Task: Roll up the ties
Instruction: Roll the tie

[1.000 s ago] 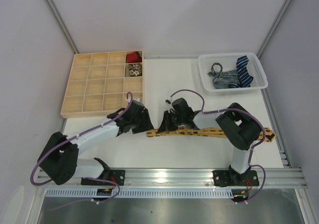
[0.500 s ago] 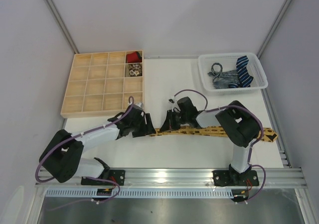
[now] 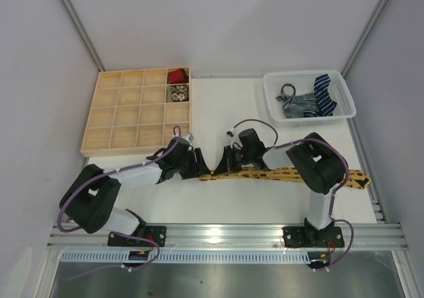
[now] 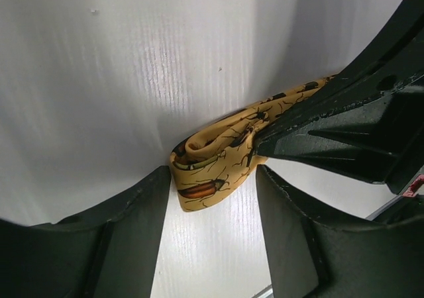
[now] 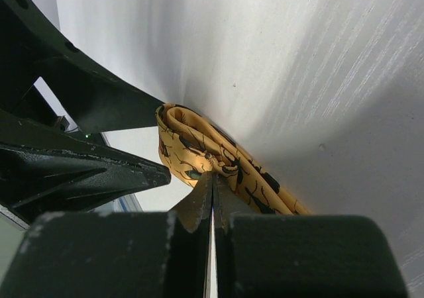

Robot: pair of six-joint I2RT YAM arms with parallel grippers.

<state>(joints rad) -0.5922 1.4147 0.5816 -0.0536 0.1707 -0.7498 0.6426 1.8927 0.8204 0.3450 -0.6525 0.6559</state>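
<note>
My right gripper (image 5: 212, 181) is pinched tight on the mustard tie (image 4: 213, 160) just behind its folded end (barely 1 turn, I judge), its length trailing off to my right, while my left gripper (image 4: 211, 202) gapes astride that end, holding nothing.

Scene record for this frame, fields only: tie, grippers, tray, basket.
tie in work: yellow tie, end folded over, rest flat on table
left gripper: open, straddling the folded end
right gripper: shut on yellow tie beside the fold
tray: red roll and pale patterned roll in adjacent compartments
basket: blue-striped tie, grey tie, unrolled
</note>
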